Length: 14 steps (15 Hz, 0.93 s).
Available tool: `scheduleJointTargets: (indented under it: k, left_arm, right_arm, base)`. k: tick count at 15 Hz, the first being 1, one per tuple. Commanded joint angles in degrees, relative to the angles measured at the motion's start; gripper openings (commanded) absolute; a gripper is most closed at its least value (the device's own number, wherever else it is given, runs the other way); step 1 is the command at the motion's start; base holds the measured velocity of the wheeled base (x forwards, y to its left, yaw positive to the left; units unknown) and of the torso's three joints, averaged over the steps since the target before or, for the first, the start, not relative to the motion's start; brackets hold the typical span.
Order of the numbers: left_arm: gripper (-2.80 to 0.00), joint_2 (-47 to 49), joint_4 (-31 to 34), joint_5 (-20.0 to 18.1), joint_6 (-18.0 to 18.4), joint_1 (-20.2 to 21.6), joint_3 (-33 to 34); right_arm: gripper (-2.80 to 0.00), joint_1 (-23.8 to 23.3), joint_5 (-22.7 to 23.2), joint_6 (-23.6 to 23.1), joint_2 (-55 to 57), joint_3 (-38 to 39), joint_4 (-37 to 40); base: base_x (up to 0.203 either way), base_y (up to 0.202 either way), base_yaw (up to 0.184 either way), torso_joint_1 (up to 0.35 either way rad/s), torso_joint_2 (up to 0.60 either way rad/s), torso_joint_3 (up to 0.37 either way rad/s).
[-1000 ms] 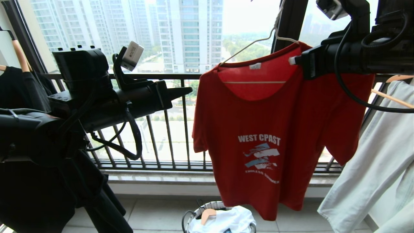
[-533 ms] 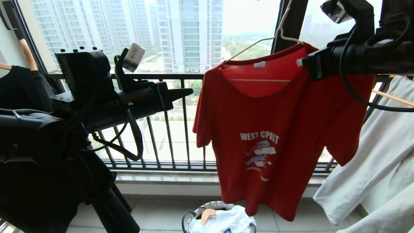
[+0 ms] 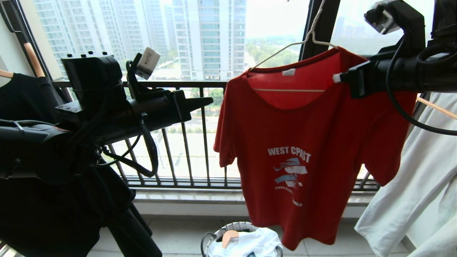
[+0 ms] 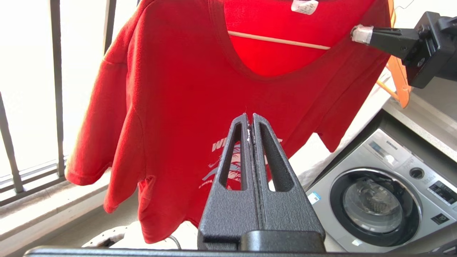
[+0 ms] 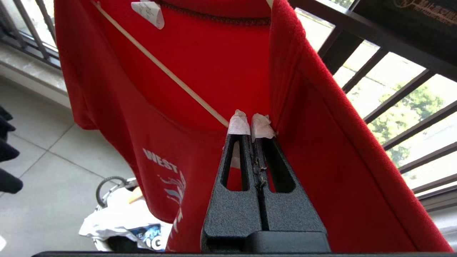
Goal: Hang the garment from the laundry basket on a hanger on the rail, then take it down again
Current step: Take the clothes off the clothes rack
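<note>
While the red T-shirt hangs on the white wire hanger, I keep the right gripper clenched at the hanger's shoulder, its taped tips pressed together where the hanger's crossbar meets the shirt's collar edge. I cannot confirm from the wrist view whether wire or cloth sits between the tips. Compared with a second ago, the shirt sits slightly further toward the pale trousers and its hem has swung, and the gripper has shifted the same way. I judge this as the hanger being carried sideways, either seating onto the rail or coming off it; the rail itself is above the shirt and out of view, so I cannot tell whether the hook is engaged. The left gripper is clenched on nothing, parked to the left of the shirt, apart from it. The laundry basket stands below the shirt's hem, holding white cloth.
</note>
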Motion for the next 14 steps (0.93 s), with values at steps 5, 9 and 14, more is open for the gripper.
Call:
scheduleJointTargets:
  k: [5,9,14]
  left_arm:
    - [-2.8,0.26,-0.23,-0.13,-0.14,0.04,0.01]
    - [-2.8,0.18,-0.05,-0.04,-0.14,-0.05,0.01]
    - [-2.8,-1.89,0.47,-0.15,0.17,-0.02,0.36]
  right_arm:
    - [-2.8,-1.93,11.22,6.27,-9.45,6.68,5.04]
    - [-2.8,-3.58,13.1,7.46,-10.7,10.73,7.01]
    - [-2.8,-3.46,13.41,7.64,-12.16,13.12,7.06]
  base:
    - [0.0,0.0,0.0,0.0,0.0,0.0]
    - [0.0,0.0,0.0,0.0,0.0,0.0]
    - [0.0,0.0,0.0,0.0,0.0,0.0]
